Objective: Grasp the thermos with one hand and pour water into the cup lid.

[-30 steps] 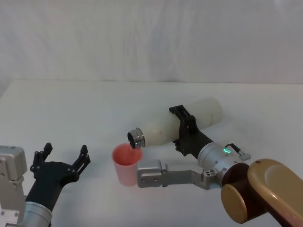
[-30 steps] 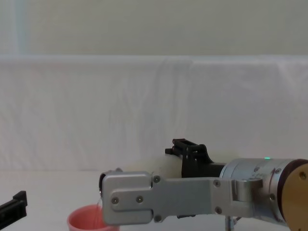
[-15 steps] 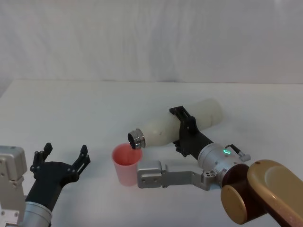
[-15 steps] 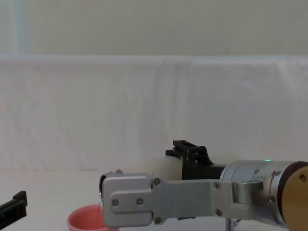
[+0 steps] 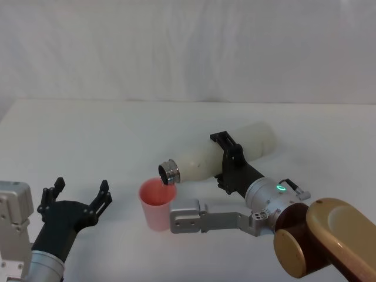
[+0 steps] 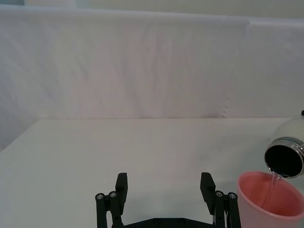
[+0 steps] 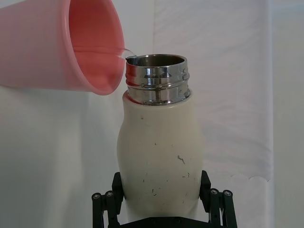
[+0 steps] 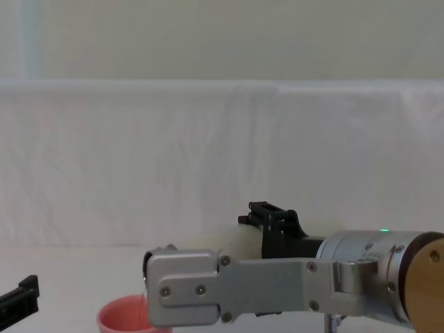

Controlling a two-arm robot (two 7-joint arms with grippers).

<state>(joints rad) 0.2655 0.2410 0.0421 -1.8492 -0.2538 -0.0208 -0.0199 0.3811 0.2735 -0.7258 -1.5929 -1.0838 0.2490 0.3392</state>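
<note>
From my head camera I see a plain white table (image 5: pixel 117 135) filling the lower two thirds of the scene, and behind it a white fabric backdrop (image 5: pixel 188 47) running the full width of the room, creased in soft vertical folds. My right arm, with a tan shell and a silver-grey wrist, enters from about four o'clock, and my right gripper (image 5: pixel 228 161) has its black fingers clamped around the middle of the thermos (image 5: pixel 220 155). The thermos is cream-white, tipped almost level above the table, its base pointing toward two o'clock and its shiny steel neck pointing toward eight o'clock. The neck hangs just above the rim of the cup lid, a small salmon-pink cup standing upright on the table slightly left of centre. In my left wrist camera a thin stream of water runs from the thermos mouth into the pink cup. My left gripper (image 5: pixel 76 198) rests low at about eight o'clock, near the cup on its left but not touching it, with its fingers spread wide and nothing between them.
</note>
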